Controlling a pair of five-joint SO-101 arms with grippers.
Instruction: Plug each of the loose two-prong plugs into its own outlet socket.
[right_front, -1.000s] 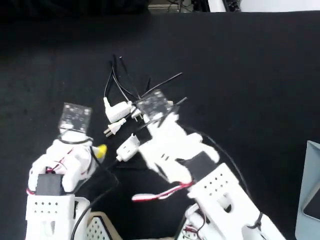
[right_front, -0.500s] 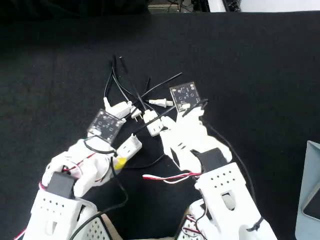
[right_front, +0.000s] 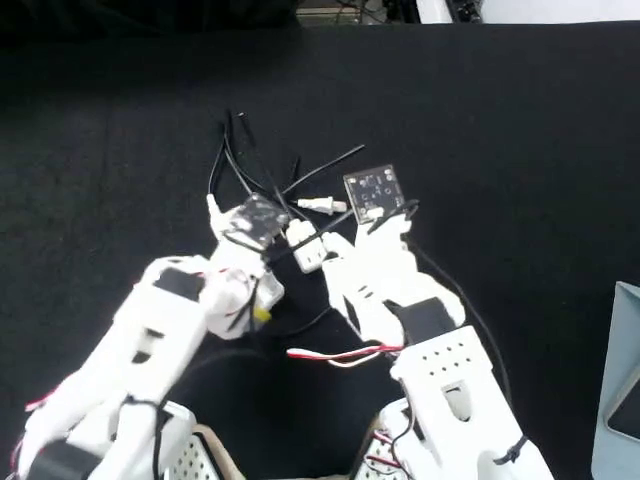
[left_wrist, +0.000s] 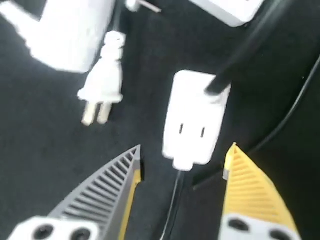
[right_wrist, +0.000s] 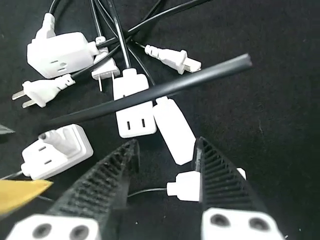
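**High view.** A black cloth (right_front: 520, 150) is covering the whole table. Along the far edge a narrow strip of the room is showing, with a pale surface (right_front: 540, 10) at its right end. A grey-blue panel (right_front: 622, 380) is standing at the table's right edge. The left arm (right_front: 160, 330) and the right arm (right_front: 420, 330) are both leaning in over a mid-table pile of white plugs and sockets trailing black cables (right_front: 235, 160). One plug (right_front: 325, 206) is lying loose at the pile's far side, just beside the right arm's camera board (right_front: 372, 190).

**Left wrist view.** The left claw (left_wrist: 184, 150) is standing released, its grey and yellow fingers spread wide. A socket (left_wrist: 192, 122) is lying on the cloth between and just ahead of the fingertips, its two slots showing open. A cable (left_wrist: 260, 35) is crossing its far end. A second plug (left_wrist: 102, 87) is lying loose beside it, prongs bare.

**Right wrist view.** The right claw (right_wrist: 165, 144) is released too, its black fingers apart. The end of a white oblong body (right_wrist: 170, 122) is lying between the fingertips. Just beside that, a centre socket (right_wrist: 134, 115) is lying with its slots open, and a thick cable (right_wrist: 200, 75) is crossing over it. A block adapter (right_wrist: 57, 47) is sitting farther out. The left claw's yellow finger is showing near an outer socket (right_wrist: 55, 147).
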